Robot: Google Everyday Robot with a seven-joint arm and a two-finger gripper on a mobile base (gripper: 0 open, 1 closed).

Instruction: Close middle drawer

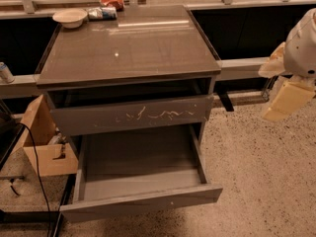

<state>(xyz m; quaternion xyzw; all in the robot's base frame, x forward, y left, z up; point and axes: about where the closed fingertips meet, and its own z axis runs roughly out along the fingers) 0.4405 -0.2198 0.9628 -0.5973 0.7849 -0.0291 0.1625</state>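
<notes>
Hanging gripper (280, 94) right of open middle drawer (142, 202).

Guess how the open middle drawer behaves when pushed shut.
The middle drawer looks rigid with a bare tray, so probably a light straight slide. Its flat handleless front may let contact slip; push centrally. End effector hangs at right, apart from it.

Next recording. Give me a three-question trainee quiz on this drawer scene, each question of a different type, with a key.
1. True or false: the middle drawer is shut.
2. Where is the gripper? A) inside the drawer B) to the right of the cabinet, apart from it C) pressed on the drawer's front
3. Fill in: at the cabinet's back left corner sits a white ____.
Key: 1 false, it stands pulled out; 2 B; 3 bowl.
</notes>
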